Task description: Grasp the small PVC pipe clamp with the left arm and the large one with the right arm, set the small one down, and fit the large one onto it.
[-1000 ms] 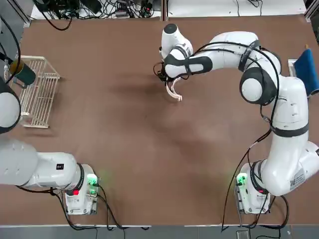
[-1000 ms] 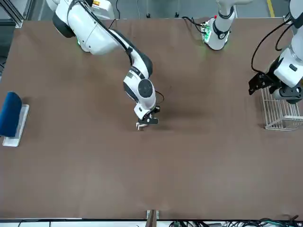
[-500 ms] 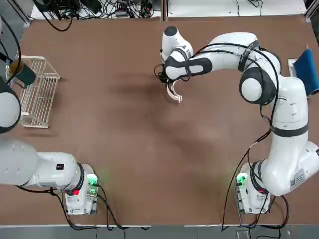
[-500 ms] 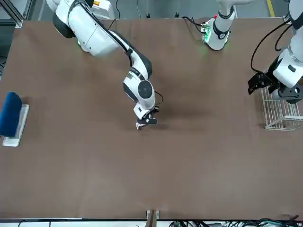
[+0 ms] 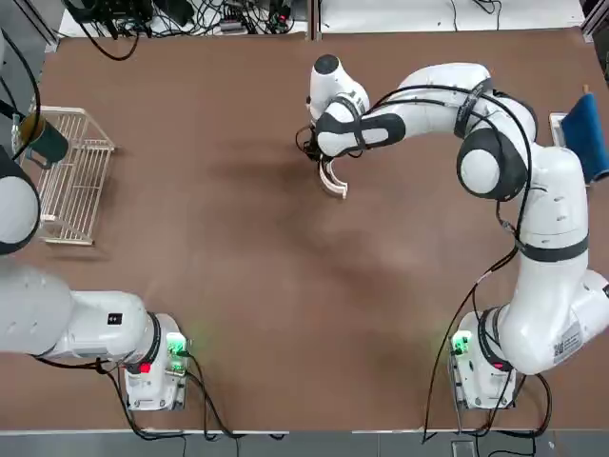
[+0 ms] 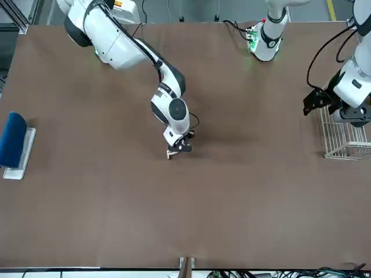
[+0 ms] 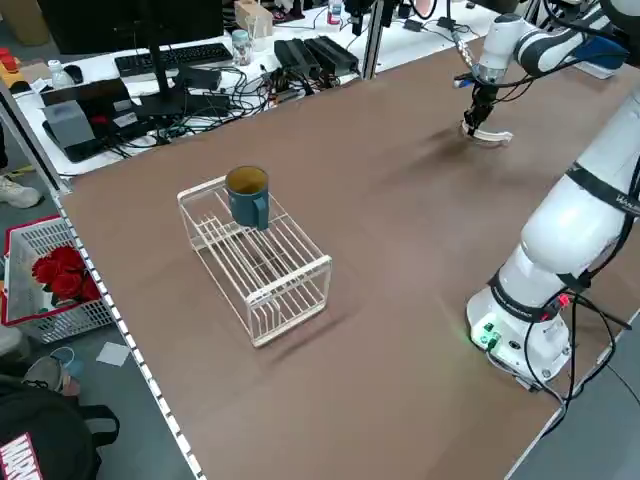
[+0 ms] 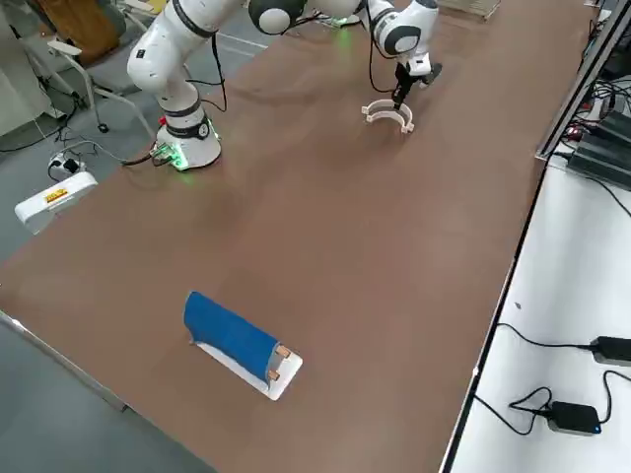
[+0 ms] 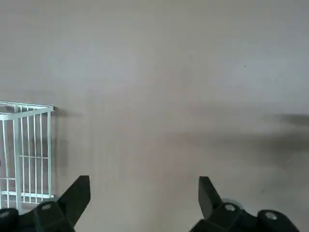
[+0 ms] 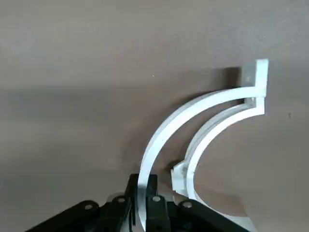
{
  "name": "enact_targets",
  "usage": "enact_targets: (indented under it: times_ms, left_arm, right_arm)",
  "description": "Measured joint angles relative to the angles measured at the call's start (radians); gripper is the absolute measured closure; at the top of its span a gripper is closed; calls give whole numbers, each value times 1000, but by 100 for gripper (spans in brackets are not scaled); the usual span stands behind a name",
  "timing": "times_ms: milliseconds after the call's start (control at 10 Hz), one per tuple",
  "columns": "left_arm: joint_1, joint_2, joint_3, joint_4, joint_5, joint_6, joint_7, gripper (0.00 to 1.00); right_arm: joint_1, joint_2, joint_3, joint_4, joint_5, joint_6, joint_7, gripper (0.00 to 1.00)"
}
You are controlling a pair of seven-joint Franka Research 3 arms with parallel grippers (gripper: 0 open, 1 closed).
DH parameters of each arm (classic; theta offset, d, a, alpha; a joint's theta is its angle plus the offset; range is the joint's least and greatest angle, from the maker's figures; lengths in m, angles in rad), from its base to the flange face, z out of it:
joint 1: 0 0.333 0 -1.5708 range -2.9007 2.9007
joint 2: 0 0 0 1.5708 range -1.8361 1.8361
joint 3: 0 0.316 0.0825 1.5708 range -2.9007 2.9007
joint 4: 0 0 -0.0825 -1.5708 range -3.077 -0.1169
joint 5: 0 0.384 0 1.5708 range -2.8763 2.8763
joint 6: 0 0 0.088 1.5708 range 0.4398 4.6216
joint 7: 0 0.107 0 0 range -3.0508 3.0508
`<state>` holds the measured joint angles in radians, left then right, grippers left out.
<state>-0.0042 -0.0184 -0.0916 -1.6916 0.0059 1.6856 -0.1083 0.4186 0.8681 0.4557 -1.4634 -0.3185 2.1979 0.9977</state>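
The left gripper's (image 9: 145, 203) own arm (image 5: 17, 205) is cut off by the top view's edge.

no readable text, labels, brands, numbers or signs

Plain brown across table (image 5: 238, 238). White on large clamp (image 10: 166, 128), white again on small clamp (image 10: 192, 166). White with dark bands on left arm (image 7: 560, 245) and right arm (image 5: 557, 214). Black on left gripper (image 9: 144, 179) and right gripper (image 10: 144, 181). Striped in white bars along rack (image 7: 262, 290). Dark teal outside mug (image 7: 248, 205), yellowish-brown inside. Blue over cloth (image 8: 229, 333), white on board (image 8: 283, 378) beneath. Red on roses (image 7: 66, 275).
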Motion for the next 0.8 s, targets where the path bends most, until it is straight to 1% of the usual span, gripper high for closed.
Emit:
enact_targets:
  times_ms: [300, 500, 800]
  left_arm:
    - [0, 2, 0, -1, 0, 0, 0, 1]
    - [0, 2, 0, -1, 0, 0, 0, 1]
    - [-1, 3, 0, -2, 0, -16, 0, 1]
  right_arm:
    - [0, 0, -1, -1, 0, 25, 4, 89]
    - [0, 0, -1, -2, 0, 26, 5, 86]
    - [0, 0, -3, -2, -1, 26, 6, 85]
